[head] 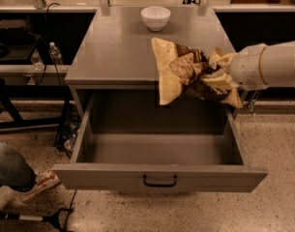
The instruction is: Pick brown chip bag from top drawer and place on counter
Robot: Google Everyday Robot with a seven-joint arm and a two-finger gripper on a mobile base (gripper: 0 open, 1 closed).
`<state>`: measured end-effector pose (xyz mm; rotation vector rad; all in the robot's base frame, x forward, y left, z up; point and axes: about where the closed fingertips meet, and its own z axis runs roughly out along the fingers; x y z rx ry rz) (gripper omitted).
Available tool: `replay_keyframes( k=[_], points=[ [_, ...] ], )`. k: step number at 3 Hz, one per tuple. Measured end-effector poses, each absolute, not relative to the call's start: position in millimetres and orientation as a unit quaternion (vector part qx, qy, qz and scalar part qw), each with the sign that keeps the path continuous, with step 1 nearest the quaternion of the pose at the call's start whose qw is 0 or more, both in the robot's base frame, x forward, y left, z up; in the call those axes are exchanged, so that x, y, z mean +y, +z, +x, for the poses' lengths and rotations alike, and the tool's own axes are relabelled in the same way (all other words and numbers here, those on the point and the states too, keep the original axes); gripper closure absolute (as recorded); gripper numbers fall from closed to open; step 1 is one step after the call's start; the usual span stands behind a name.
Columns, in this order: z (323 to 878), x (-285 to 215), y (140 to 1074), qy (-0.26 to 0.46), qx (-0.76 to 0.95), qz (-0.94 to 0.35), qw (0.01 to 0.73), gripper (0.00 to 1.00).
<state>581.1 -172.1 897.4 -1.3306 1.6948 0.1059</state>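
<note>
The brown chip bag, dark brown in the middle with pale yellow ends, hangs crumpled in the air over the front right edge of the counter. My gripper comes in from the right on a white arm and is shut on the bag's right end; the bag hides most of the fingers. The top drawer stands pulled wide open below, its grey inside bare, its black handle at the centre of the front panel.
A white bowl stands at the back of the counter. A water bottle sits on a shelf to the left. A person's leg and shoe are on the floor at the lower left, beside the open drawer.
</note>
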Motion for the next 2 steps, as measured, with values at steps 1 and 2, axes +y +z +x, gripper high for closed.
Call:
replay_keyframes(
  k=[1, 2],
  points=[
    [630.2, -177.6, 919.4, -0.002, 0.664, -0.565, 0.49, 1.0],
    [682.9, -179.9, 929.7, -0.041, 0.641, -0.581, 0.501, 1.0]
  ],
)
